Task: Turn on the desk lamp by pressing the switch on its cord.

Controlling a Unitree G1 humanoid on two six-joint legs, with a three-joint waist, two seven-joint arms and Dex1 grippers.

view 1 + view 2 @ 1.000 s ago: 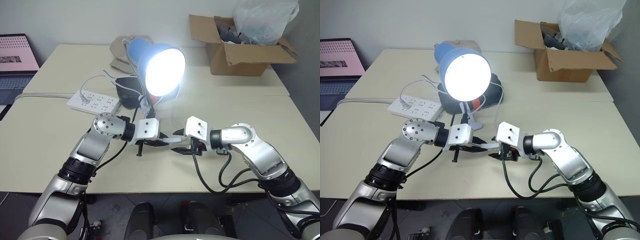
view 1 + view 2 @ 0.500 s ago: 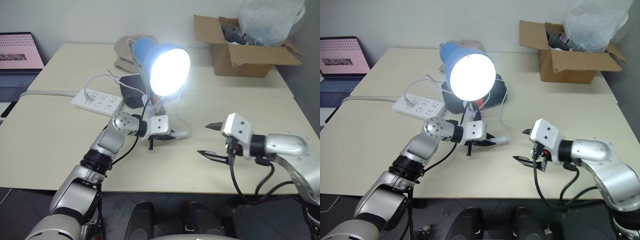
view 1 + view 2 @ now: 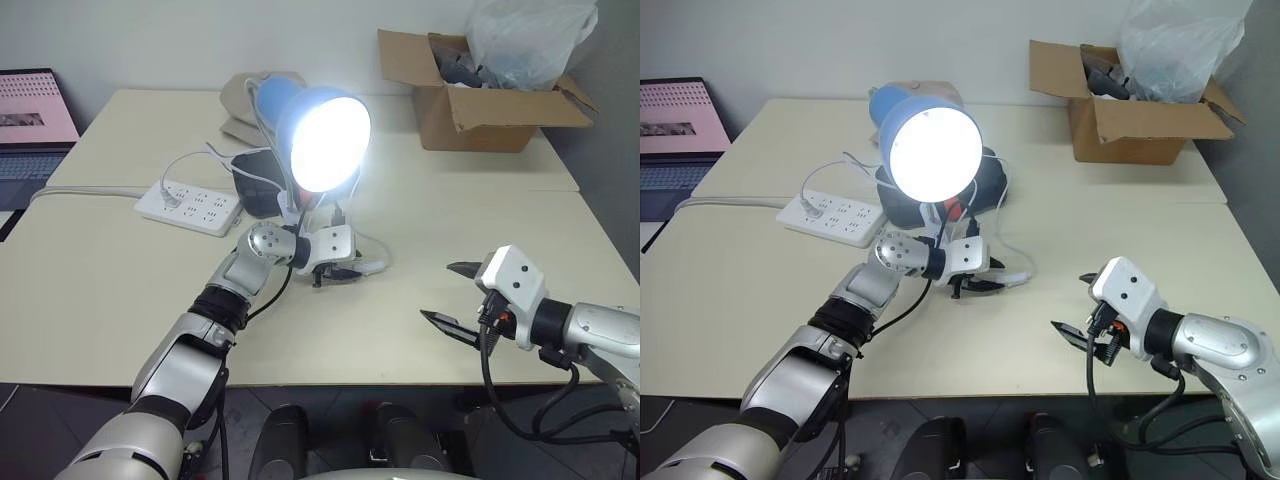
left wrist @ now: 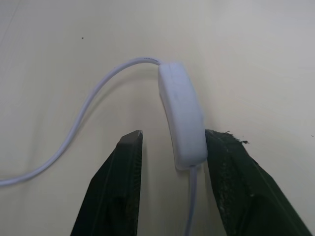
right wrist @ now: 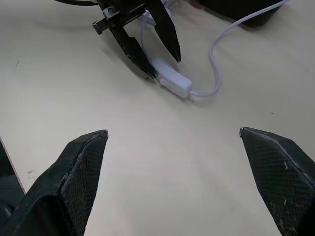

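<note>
The small white plastic inline switch (image 4: pixel 181 120) lies flat on the pale beige desk (image 3: pixel 120 290), just in front of the desk lamp (image 3: pixel 318 135) with its blue bell-shaped shade and big round white bulb, which is glowing, so the press looks already done. The thin white flexible cord (image 4: pixel 81 128) leaves the switch at both ends and curls loosely over the desk toward the lamp's base. The left pincer (image 4: pixel 170 140) straddles the near end of the switch with its two black fingers partly open; one finger touches the switch's side while the other stands apart from it, so nothing is gripped. The switch is probably light and smooth and would likely skate across the desk if pushed from one side only; it is best squeezed across its narrow body, or pinned from above, while the limp cord offers no support. The right pincer (image 3: pixel 1082 305) hangs wide open and empty, well apart to the right. To the left of the lamp lie a white power strip (image 3: pixel 188 206), and farther back an open brown cardboard box (image 3: pixel 470 95).
</note>
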